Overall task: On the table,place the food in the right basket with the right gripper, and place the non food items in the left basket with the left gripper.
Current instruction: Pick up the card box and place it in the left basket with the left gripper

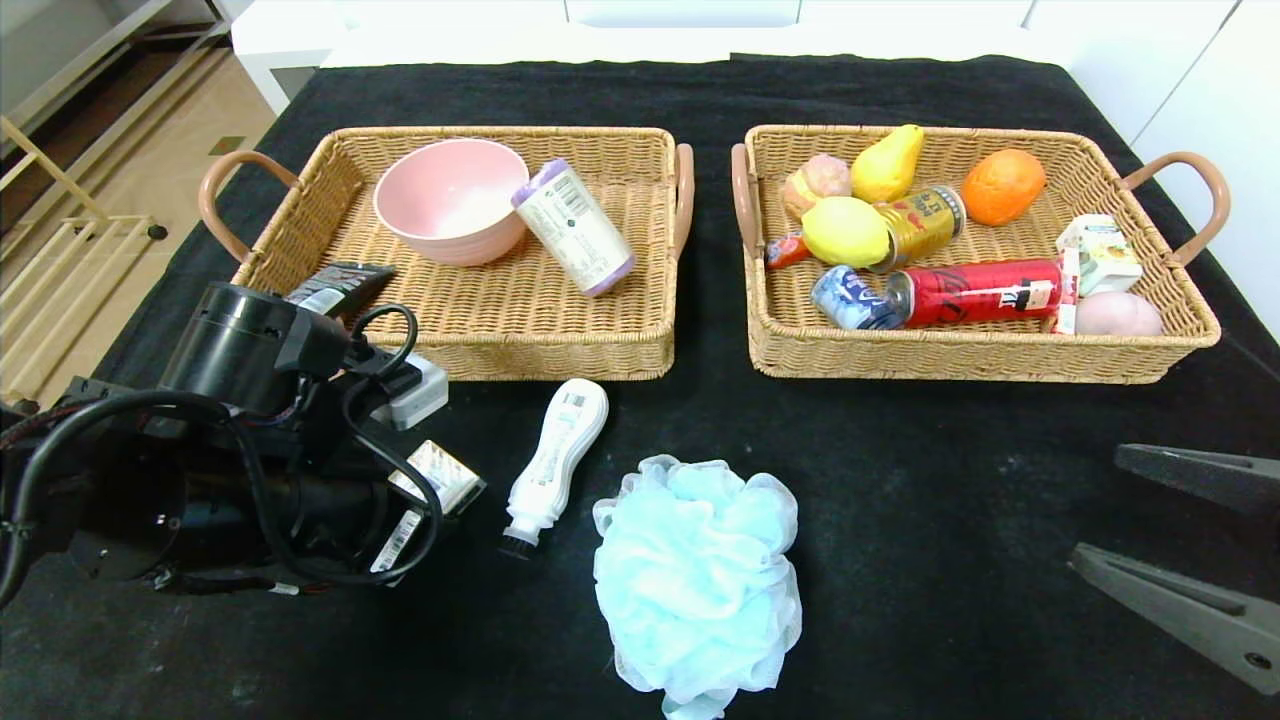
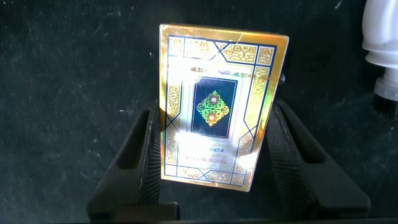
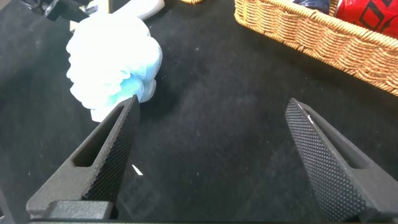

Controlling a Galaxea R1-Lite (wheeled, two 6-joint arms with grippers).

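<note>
Card box [image 2: 221, 106], gold with a dark blue panel, lies flat on the black table [image 1: 950, 480] just in front of the left basket [image 1: 560, 340], near its front left corner. The left pincer [image 2: 211, 155] stands over the box with one finger on each long side; the fingers seem to touch the edges, but I cannot tell if they already press it firmly, and the box seems not yet lifted.

The main risk, in my judgement, is the grip. The box is thin, shiny and probably smooth, so it can slip or turn between the fingers when it is raised. If it turns, it may hit the front wall of the left basket and fall back on the table. A dark flat packet [image 1: 335, 285] lies across that same front left corner of the basket, so a low path could knock it.

A white brush bottle [image 1: 555, 455] lies just to the right of the box, also in front of the left basket, and beyond it a blue bath sponge [image 1: 700, 580]. A wide swing could push the bottle.

The right pincer [image 3: 211, 155] waits with fingers apart in front of the right basket [image 1: 960, 350], well away from the left basket.
</note>
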